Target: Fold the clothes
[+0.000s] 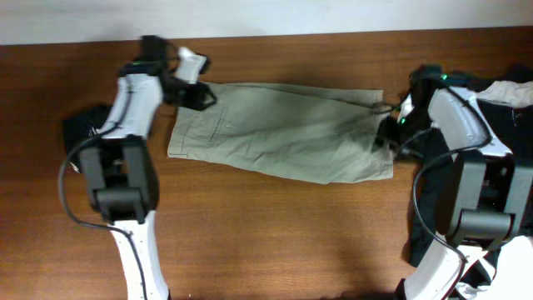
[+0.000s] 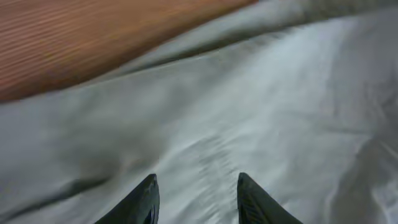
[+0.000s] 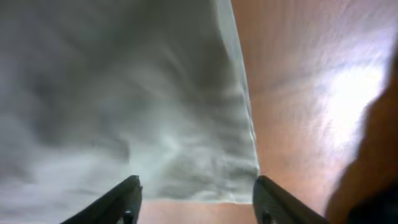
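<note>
- Left wrist view, nearest: left gripper (image 2: pixel 198 202), its two dark fingers (image 2: pixel 144 202) parted and released, nothing pinched between them. Picture is blurred.
- Just past those tips: khaki shorts (image 2: pixel 249 112), pale cloth filling most of the view, with a faint stitched seam running up from between the fingers.
- Beyond the cloth, upper left: bare wooden table (image 2: pixel 93 43).
- Right wrist view, nearest: right gripper (image 3: pixel 196 199), fingers (image 3: pixel 124 199) spread wide and holding nothing.
- Between and beyond them: a hemmed corner of the shorts (image 3: pixel 155 93), with its edge running up the view. Table wood shows to the right of that edge. A dark shape at the far right is too blurred to identify.
- Overhead: the shorts (image 1: pixel 283 133) lie flat across the middle of the table (image 1: pixel 275 233), long axis left to right, right end slightly nearer the robot. A back pocket shows toward the left end.
- Left gripper (image 1: pixel 200 96) sits at the shorts' far left corner. Right gripper (image 1: pixel 387 133) sits at their right end.
- Black garment (image 1: pixel 83 125) lies by the left arm, apart from the shorts.
- At the right edge, dark clothes (image 1: pixel 425 225) lie heaped beneath the right arm, with a white garment (image 1: pixel 508 92) at the far corner.
- Farthest: a white strip (image 1: pixel 250 17) along the table's back edge.
</note>
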Robot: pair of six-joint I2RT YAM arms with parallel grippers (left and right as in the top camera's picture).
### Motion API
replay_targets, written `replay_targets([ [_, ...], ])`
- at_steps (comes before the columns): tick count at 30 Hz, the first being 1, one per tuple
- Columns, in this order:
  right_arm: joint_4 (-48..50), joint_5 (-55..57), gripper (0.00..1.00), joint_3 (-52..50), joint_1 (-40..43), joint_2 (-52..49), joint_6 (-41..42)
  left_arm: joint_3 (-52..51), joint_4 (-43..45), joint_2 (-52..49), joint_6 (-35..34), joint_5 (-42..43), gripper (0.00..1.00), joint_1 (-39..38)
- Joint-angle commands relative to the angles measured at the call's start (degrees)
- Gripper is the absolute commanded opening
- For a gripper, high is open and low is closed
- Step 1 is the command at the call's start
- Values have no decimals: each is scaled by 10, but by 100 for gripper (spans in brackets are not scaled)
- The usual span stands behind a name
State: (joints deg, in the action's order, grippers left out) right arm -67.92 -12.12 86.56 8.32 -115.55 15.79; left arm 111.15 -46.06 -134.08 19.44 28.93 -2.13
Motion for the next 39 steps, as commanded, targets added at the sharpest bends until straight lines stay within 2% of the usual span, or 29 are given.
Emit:
replay_targets([
  [1,53,-12,39,-80,3,3,-3,-10,12,-8,30,-78,45,-22],
  [2,64,2,7,-104,4,3,-3,-10,9,-24,30,-78,39,-21],
  [3,56,34,4,-103,7,3,-3,-10,5,-34,30,-83,32,-17],
  [4,-8,114,4,-81,19,5,17,-10,-2,-41,29,-103,27,-10],
  [5,-56,117,5,-59,25,8,16,-9,-3,-41,29,-118,27,5],
  [7,-103,127,61,-16,31,21,10,-8,-8,-41,9,-118,27,19],
  [9,-93,117,80,29,40,35,10,-3,-23,-41,8,-118,27,26],
  [11,-21,68,82,65,45,37,9,6,-30,-41,8,-115,28,27],
  [12,56,26,76,62,42,34,10,12,-31,-41,8,-96,33,26],
  [14,180,16,62,57,21,9,10,21,-31,-41,8,-70,37,26],
  [16,249,16,56,57,6,-24,10,33,-35,-41,8,-25,38,26],
  [19,300,11,56,57,2,-77,10,41,-38,-41,7,18,38,26],
  [21,308,4,61,57,2,-108,10,41,-46,-41,7,17,38,26],
  [22,308,-2,53,57,2,-114,10,41,-46,-41,7,17,39,26],
  [23,307,-30,17,58,2,-112,9,41,-46,-41,7,17,39,26],
  [24,304,-41,4,60,2,-108,9,41,-46,-41,8,17,39,26],
  [27,298,-53,4,68,7,-63,7,41,-46,-41,8,-8,39,26],
  [31,344,-47,4,93,7,-27,9,41,-45,-41,8,-19,39,26],
  [33,379,12,4,92,7,-33,64,41,-45,-41,8,-22,39,26],
  [34,399,12,4,92,7,-40,66,41,-45,-41,7,-33,39,26],
  [38,492,-28,10,92,-8,-101,73,41,-43,-41,8,-37,43,25],
  [39,514,-28,19,92,-15,-115,72,41,-44,-41,7,-37,44,25],
])
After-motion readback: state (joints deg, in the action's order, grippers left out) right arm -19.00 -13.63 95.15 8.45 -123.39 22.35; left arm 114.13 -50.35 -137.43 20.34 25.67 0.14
